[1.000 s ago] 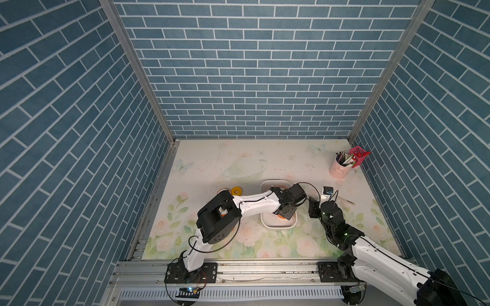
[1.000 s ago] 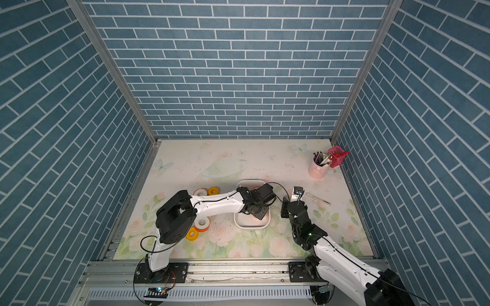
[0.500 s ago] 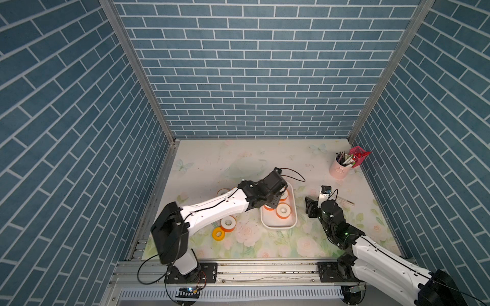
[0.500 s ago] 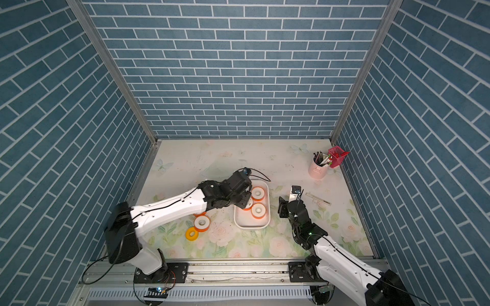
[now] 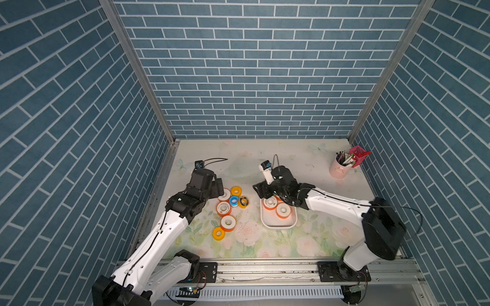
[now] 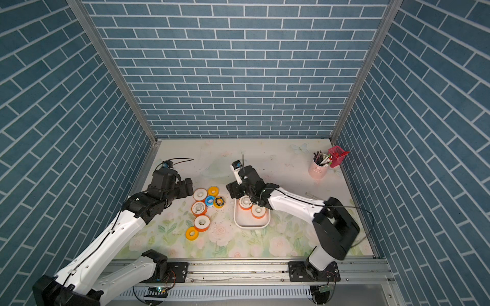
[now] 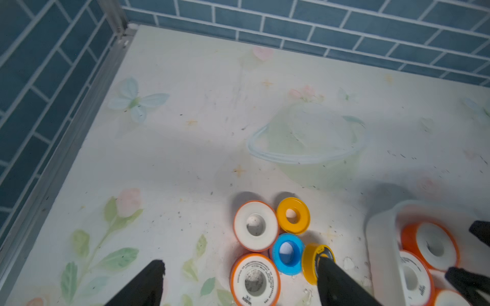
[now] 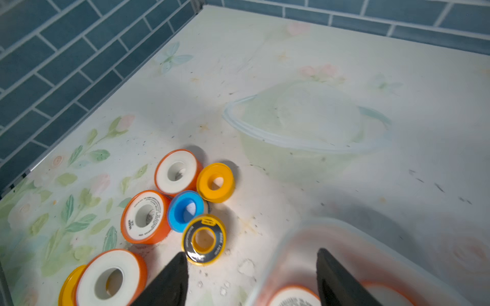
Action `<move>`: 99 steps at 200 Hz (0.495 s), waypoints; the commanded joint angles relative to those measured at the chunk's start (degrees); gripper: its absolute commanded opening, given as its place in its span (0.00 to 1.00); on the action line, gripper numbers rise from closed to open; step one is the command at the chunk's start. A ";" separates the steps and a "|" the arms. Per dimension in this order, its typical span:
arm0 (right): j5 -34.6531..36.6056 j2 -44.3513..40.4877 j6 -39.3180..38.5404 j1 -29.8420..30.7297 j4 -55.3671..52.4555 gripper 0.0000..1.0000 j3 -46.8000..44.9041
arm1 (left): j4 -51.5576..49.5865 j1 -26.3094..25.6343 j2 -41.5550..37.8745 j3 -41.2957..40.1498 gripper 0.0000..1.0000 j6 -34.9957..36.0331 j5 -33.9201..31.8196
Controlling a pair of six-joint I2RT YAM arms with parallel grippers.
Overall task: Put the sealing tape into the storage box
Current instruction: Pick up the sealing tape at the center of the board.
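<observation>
Left pincer (image 7: 240, 261) and right pincer (image 8: 252, 253) gape empty; ring-shaped plastic sealing tape spools (image 5: 224, 208); smooth round-cornered white storage box (image 5: 277, 224)

Pink pen cup (image 5: 338, 170), floral tabletop (image 5: 254, 239), blue brick walls (image 5: 252, 79)

Tape rolls (image 5: 229, 201) clustered left of centre. Storage box (image 5: 278, 225) at centre, right gripper (image 5: 267, 195) over its upper end. Narrow bare gap between cluster and box. Upper mat (image 5: 252, 156) open; pink cup (image 5: 338, 171) in upper right corner.

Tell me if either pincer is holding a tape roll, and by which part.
Nothing is held. The left pincer stands open near the loose tape rolls, and the right pincer stands open over the storage box rim.
</observation>
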 commanded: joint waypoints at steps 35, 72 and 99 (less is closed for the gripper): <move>-0.69 23.21 -5.36 5.25 -15.33 0.91 29.33 | 1.04 5.39 -3.84 -1.51 0.98 -0.57 -3.62; -0.72 36.76 -5.99 6.25 -22.17 1.00 46.60 | 1.21 5.72 -4.81 -1.79 0.98 -0.63 -3.87; -1.09 44.55 -7.06 7.12 -27.30 0.99 58.04 | 0.96 5.73 -4.66 -1.72 0.98 -0.80 -4.21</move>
